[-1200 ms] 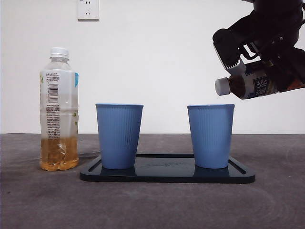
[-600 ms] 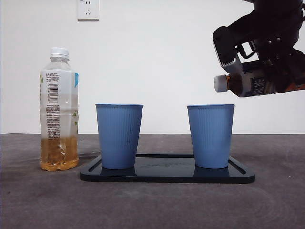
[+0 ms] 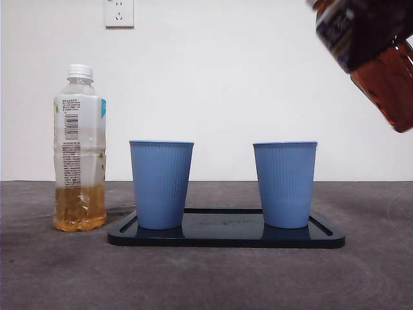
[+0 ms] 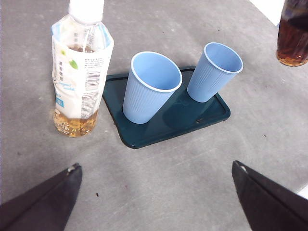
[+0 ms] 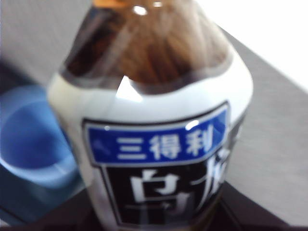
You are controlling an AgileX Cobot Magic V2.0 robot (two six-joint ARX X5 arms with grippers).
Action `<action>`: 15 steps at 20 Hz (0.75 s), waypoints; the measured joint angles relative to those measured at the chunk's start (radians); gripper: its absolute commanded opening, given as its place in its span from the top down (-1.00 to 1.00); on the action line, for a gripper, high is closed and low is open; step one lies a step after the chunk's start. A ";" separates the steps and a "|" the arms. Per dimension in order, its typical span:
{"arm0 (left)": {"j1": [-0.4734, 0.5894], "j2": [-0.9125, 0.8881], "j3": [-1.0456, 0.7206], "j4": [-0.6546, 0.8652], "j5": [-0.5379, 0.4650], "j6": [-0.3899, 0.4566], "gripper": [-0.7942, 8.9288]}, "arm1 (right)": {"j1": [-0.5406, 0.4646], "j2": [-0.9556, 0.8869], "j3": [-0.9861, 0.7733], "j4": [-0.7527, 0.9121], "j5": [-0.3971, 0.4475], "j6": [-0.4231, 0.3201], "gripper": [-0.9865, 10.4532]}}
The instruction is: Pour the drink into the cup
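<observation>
Hovering over the near part of the surface (image 3: 206, 278) as the left tool (image 4: 155, 166), released and empty. Farther in, resting on a dark tray (image 3: 226, 240): left blue cup (image 3: 161, 184) and right blue cup (image 3: 285, 184), both upright and apart. Standing upright just left of the tray: pale bottle (image 3: 79, 148), capped, with amber drink low inside. Held aloft and tilted, high to the right of the right cup: dark tea bottle (image 3: 374, 51), clenched by the right tool (image 5: 159, 222). Farthest back, mounted on the white wall: outlet (image 3: 119, 11).
</observation>
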 measured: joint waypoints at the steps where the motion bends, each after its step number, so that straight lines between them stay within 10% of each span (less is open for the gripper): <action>1: 0.000 0.000 0.000 0.000 0.000 0.000 -0.19 | -0.020 -0.008 -0.003 0.022 -0.050 0.035 0.61; 15: 0.000 0.000 0.000 0.002 -0.016 0.000 -0.19 | -0.120 0.051 -0.474 0.756 -0.202 0.338 0.60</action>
